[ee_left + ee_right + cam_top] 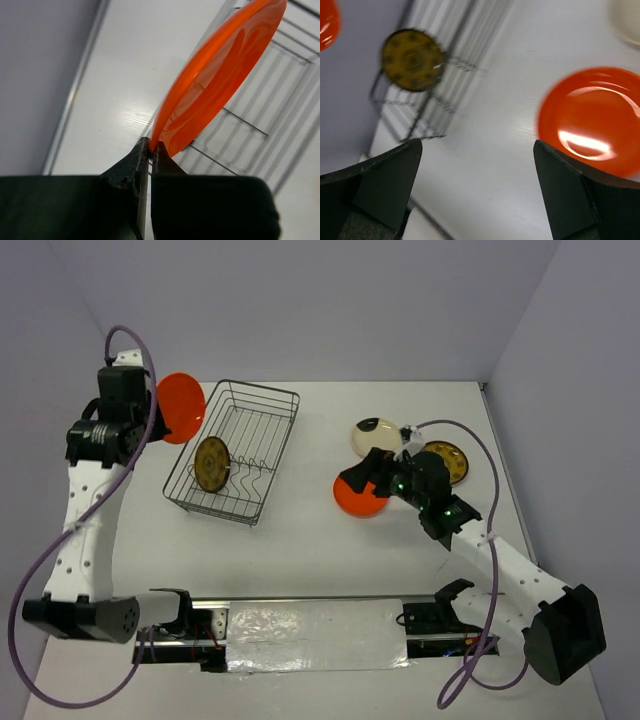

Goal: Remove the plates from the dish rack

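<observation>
Rack [440, 30] blurred; orange plate [215, 75] in left hand [151, 146] cropped

Glossy plate, bare wire, matt black gripper.
The held plate [215, 85] is smooth, glossy orange and plastic-looking, with bright highlights; the brown plate [212, 463] looks duller. The rack [250, 430] is thin silvery metal wire. The table [300, 540] is white and smooth with a faint sheen. The left gripper [151, 150] is matt black.
</observation>
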Robot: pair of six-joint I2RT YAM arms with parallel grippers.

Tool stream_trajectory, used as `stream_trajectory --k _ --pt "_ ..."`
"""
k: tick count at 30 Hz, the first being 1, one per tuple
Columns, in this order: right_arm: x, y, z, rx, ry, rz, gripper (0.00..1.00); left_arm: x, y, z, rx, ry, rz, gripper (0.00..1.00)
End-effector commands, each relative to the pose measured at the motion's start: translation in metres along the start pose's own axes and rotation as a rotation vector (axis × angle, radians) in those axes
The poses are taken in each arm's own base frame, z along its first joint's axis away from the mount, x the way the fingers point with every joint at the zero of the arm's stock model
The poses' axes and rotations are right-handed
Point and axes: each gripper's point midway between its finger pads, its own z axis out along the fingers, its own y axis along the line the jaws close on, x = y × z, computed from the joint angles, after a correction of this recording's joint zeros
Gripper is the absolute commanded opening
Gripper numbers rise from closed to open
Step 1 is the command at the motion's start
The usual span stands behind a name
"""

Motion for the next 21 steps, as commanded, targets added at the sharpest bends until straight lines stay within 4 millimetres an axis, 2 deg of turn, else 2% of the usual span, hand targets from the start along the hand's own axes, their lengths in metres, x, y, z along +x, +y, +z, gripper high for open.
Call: stream_trajectory --k 1,2,3,4,5,7,8,9,11,13,16,17,18,19,20,21 --pt "-0.024 0.142 -0.027 -0.574 -0.012 -0.178 1.0 -0.011 -0.048 -0.051 0.352 -0.077 -0.051 0.0" --pt "-0.017 0.158 -0.024 -0.623 0.024 -0.201 1.0 0.0 -0.062 -0.053 0.434 -0.054 -0.056 0.0" --pt "-0.034 0.184 -0.029 -0.665 -0.006 -0.23 1.0 0.0 -0.076 -0.069 0.541 -0.074 -0.07 0.0" --pt "-0.03 0.199 -0.028 -0.681 0.001 -0.263 1.0 -0.002 -0.105 -0.089 0.739 -0.083 -0.085 0.0" --pt "-0.042 0.209 -0.017 -0.643 -0.018 -0.285 1.0 0.015 -0.123 -0.104 0.879 -0.029 -0.107 0.0" --pt "-0.054 0.22 -0.008 -0.602 -0.035 -0.281 0.99 0.021 -0.145 -0.115 1.02 -0.022 -0.113 0.0" --pt "-0.06 0.211 0.008 -0.522 -0.06 -0.256 0.98 0.023 -0.151 -0.125 1.087 -0.029 -0.115 0.0" --pt "-0.065 0.204 0.016 -0.458 -0.075 -0.217 0.96 0.027 -0.16 -0.141 1.182 -0.001 -0.126 0.0" --pt "-0.075 0.181 0.031 -0.302 -0.121 -0.163 0.95 0.028 -0.17 -0.153 1.267 -0.005 -0.137 0.0" --pt "-0.075 0.175 0.033 -0.295 -0.144 -0.162 0.9 0.035 -0.176 -0.163 1.341 0.019 -0.122 0.0" --pt "-0.073 0.179 0.027 -0.339 -0.163 -0.168 0.64 0.035 -0.182 -0.168 1.395 0.022 -0.118 0.0" --pt "-0.073 0.179 0.025 -0.347 -0.169 -0.171 0.33 0.037 -0.182 -0.164 1.388 0.032 -0.117 0.04" --pt "-0.078 0.182 0.018 -0.361 -0.189 -0.168 0.05 0.038 -0.182 -0.161 1.375 0.036 -0.116 0.14" --pt "-0.076 0.174 0.018 -0.339 -0.192 -0.161 0.0 0.035 -0.182 -0.151 1.326 0.027 -0.128 0.3" --pt "-0.076 0.17 0.015 -0.321 -0.197 -0.147 0.0 0.046 -0.179 -0.132 1.234 0.079 -0.131 0.93" --pt "-0.087 0.151 0.017 -0.229 -0.241 -0.119 0.0 0.038 -0.172 -0.124 1.142 0.057 -0.127 0.99"
